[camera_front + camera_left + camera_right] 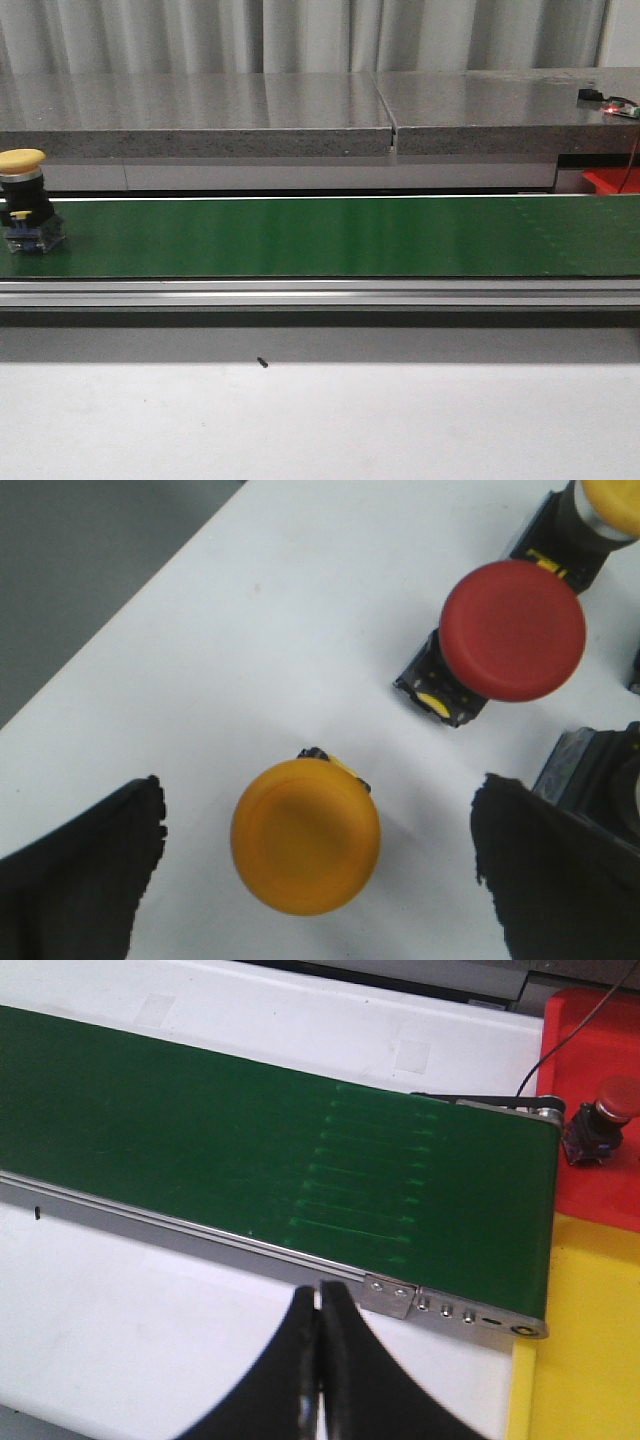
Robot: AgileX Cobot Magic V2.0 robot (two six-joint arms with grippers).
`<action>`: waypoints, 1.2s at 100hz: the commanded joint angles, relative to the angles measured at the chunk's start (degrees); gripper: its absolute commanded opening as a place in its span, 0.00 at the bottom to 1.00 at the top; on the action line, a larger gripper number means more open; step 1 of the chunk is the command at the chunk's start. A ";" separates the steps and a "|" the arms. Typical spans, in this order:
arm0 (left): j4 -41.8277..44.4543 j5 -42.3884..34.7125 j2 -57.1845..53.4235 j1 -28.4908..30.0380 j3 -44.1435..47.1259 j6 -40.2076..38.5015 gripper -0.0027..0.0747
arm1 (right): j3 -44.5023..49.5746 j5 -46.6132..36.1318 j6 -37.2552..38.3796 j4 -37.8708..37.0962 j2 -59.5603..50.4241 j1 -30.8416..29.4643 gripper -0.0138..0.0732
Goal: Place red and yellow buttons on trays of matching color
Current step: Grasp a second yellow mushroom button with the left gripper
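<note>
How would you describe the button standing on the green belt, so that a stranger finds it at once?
Look at the long green conveyor belt and follow it to its far left end. The yellow-capped button stands upright there on a black body, the only object on the belt.

Three yellow buttons (305, 836), two red buttons (513, 630), one red tray (590, 1090), one yellow tray (580, 1340) and one green belt (330, 236) show.

The front camera sits low, looking forward across the green conveyor belt (330, 236). The left wrist camera looks straight down, close over buttons on a white table (300, 630). The right wrist camera looks down on the belt's right end, the stretch shared with the front view.
</note>
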 commanded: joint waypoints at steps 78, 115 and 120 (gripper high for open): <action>-0.81 -4.20 0.39 0.10 -1.63 -0.59 0.56 | -1.37 -3.64 -0.11 0.35 -0.08 0.09 0.08; -1.25 -2.29 -0.49 0.10 -1.63 -0.59 0.22 | -1.37 -3.64 -0.11 0.35 -0.08 0.09 0.08; -1.48 -1.73 -1.20 0.10 -1.63 -0.59 0.21 | -1.37 -3.64 -0.11 0.35 -0.08 0.09 0.08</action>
